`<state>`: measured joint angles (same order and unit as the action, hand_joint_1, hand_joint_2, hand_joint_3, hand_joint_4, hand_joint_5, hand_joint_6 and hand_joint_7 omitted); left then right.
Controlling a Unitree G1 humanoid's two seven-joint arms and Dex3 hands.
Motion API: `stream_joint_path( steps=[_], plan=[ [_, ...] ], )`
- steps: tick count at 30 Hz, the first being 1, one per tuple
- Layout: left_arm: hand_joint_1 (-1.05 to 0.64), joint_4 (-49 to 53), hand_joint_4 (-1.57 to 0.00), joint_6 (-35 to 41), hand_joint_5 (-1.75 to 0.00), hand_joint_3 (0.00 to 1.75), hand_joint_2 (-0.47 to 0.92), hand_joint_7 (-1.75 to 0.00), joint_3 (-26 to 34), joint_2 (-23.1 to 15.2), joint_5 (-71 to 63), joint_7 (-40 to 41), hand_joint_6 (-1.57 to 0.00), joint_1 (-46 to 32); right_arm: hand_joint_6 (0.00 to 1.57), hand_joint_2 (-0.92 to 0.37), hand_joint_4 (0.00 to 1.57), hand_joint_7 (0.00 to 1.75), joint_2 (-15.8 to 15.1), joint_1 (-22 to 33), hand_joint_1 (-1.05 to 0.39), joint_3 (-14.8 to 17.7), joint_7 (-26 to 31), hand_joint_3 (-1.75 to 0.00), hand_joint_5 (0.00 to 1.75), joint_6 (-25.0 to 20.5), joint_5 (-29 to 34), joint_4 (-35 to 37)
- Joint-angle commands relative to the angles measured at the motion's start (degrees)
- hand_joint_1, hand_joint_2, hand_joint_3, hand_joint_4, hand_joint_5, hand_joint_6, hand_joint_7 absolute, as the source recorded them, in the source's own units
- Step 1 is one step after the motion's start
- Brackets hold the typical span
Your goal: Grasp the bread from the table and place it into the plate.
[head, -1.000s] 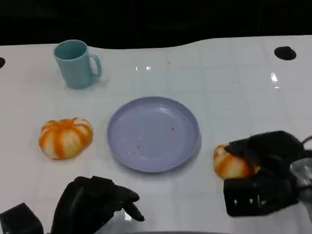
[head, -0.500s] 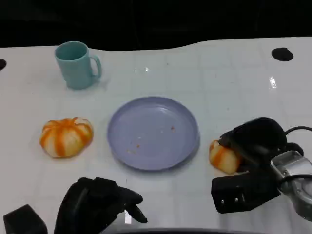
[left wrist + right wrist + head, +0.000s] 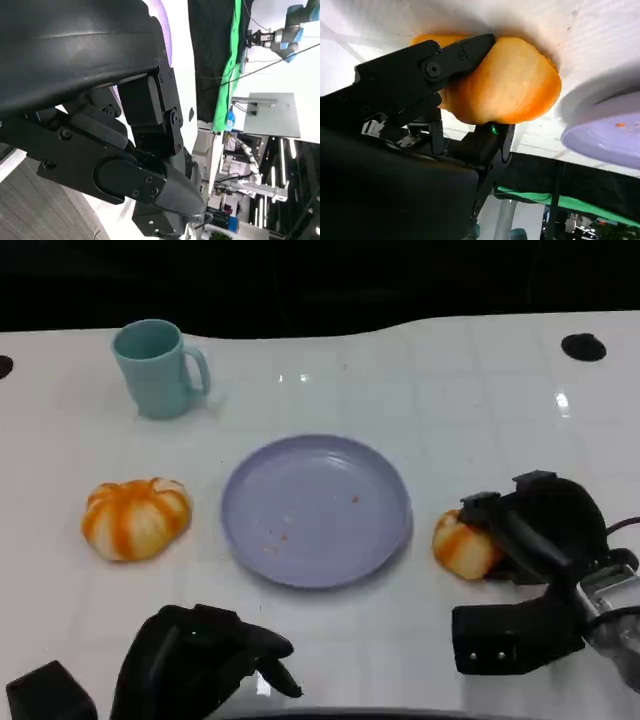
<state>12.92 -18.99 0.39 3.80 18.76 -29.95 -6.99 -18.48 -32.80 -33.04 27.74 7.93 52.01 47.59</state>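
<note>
Currently right robot hand point(image 3: 535, 530) is grasping the bread point(image 3: 462, 545), fingers wrapping it from both sides; bread probably resting on the surface point(image 3: 450, 400) just beside the plate point(image 3: 316, 510). Left robot hand point(image 3: 205, 660) is idling, clenched and empty, near the front edge.

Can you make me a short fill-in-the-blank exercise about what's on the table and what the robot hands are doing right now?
1. The right robot hand has its fingers around a piece of ____, beside the purple plate.
2. The plate holds only a few ____, no food yet.
3. The teal ____ stands at the far left of the table, beyond the striped bread.
4. The left robot hand holds ____, low near the table's front edge.

Missing words: bread; crumbs; mug; nothing
</note>
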Motion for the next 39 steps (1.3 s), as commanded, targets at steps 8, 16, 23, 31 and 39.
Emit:
stream_joint_path(
  steps=[8,16,23,31,39],
  plan=[
    [-0.96,0.27,-1.21,-0.26,-0.92,0.00,0.92,0.00,0.46,-0.70,-0.11,0.35,-1.54,-0.12,0.69,-0.59,0.91,1.74,-2.86,2.68,-0.19,6.83,3.80,-0.86,1.75,4.36,-5.12,-10.46],
    [-0.96,-0.35,-1.21,0.78,-0.92,0.00,0.91,-0.01,0.59,-0.86,0.58,0.14,-1.55,-0.32,0.70,-0.41,0.92,1.75,-2.06,2.89,-0.17,9.52,1.76,-1.16,1.75,5.29,-6.74,-19.67],
    [-0.96,0.26,-1.20,0.44,-0.93,0.00,0.91,0.00,0.56,-0.89,0.68,-0.34,-1.54,-0.10,0.73,-0.33,0.96,1.71,1.05,-0.14,-0.15,7.51,-2.44,-1.19,1.75,9.75,-7.77,-18.40],
    [-0.96,0.07,-1.19,0.68,-0.95,0.00,0.91,0.00,0.40,-1.00,0.86,-0.62,-1.54,-0.34,0.79,-0.31,0.97,1.69,6.13,-4.65,-0.15,4.57,-2.37,-1.20,1.75,13.59,-6.84,-9.91],
    [-0.96,0.07,-1.19,0.88,-0.96,0.00,0.90,0.00,0.51,-1.13,1.01,-0.53,-1.55,-0.54,0.94,-0.46,0.92,1.22,10.66,-9.36,-0.13,2.75,-3.07,-0.78,1.75,13.42,-7.12,-0.56]
  ],
)
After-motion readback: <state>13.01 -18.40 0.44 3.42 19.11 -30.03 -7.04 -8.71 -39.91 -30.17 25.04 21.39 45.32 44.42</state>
